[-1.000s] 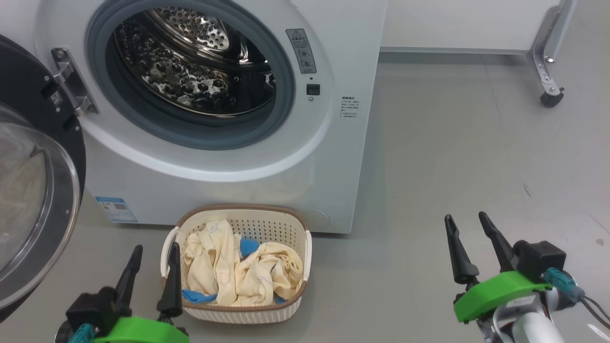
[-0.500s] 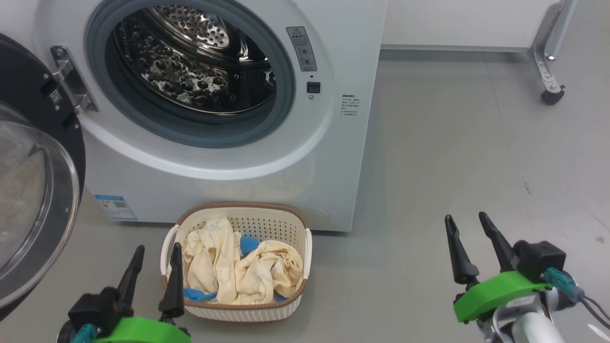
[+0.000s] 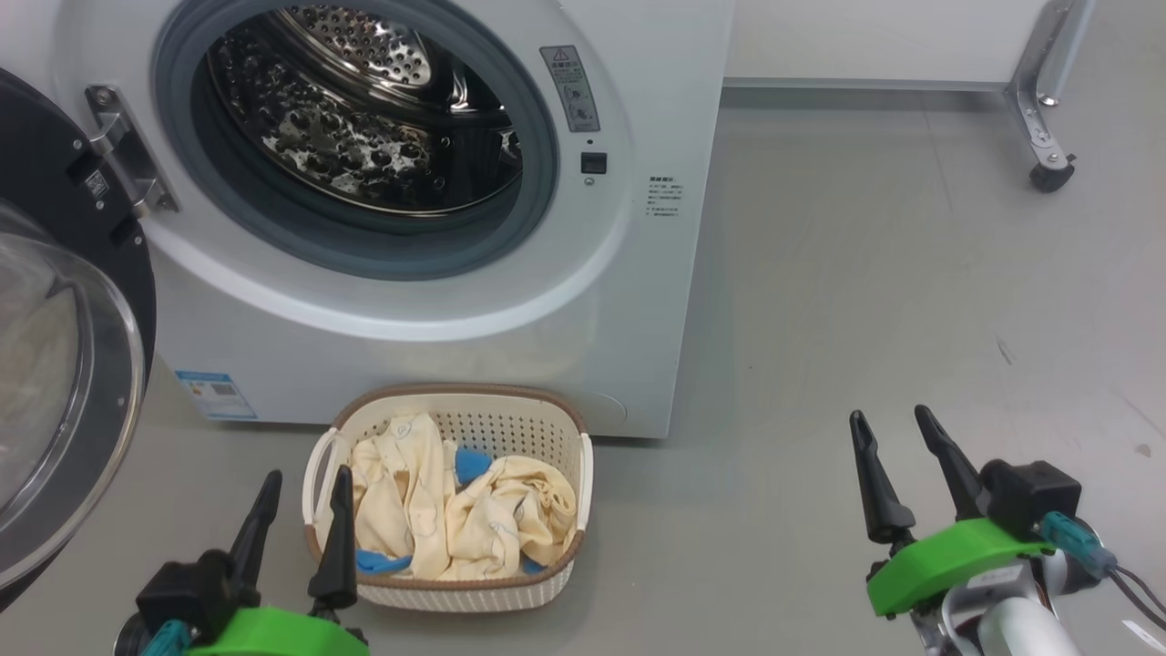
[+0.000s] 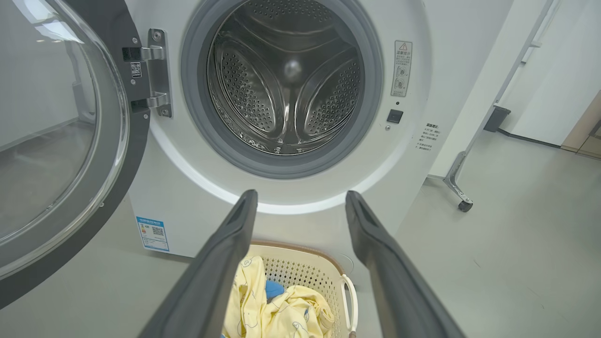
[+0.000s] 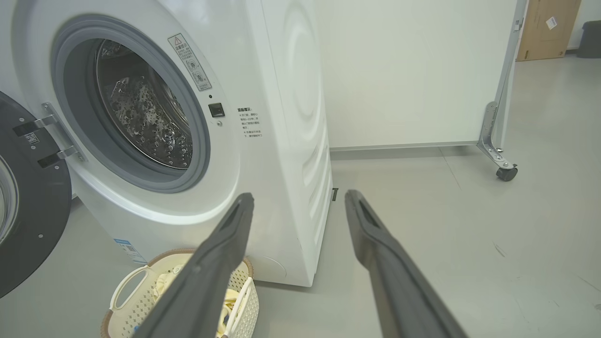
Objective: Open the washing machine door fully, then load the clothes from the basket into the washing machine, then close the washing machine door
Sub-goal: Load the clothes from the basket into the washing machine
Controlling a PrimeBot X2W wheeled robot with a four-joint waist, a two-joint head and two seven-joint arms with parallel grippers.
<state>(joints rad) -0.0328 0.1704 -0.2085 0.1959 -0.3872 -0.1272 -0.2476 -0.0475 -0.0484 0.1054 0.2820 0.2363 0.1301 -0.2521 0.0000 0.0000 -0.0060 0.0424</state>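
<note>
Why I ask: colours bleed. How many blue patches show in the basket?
3: one blue patch at the middle, between yellow clothes; one front-left; a sliver front-right. More may hide underneath.

**A lab or test room set up as a laundry corner, not a home**

We see a white front-loading washing machine (image 3: 638,273) standing free on a smooth, bare grey floor (image 3: 865,273). Just beside it is a plain white partition panel (image 5: 399,70) on a metal leg with a castor wheel (image 5: 506,172), the sort of movable screen we know from labs and offices. Past the panel, the wrist views show white walls, a dark bin (image 4: 496,117) on the floor and a brown board (image 5: 547,28) bearing a white label. The domestic touch is a small basket (image 3: 446,588) of clothes (image 3: 492,519) on the floor before the machine.
</note>
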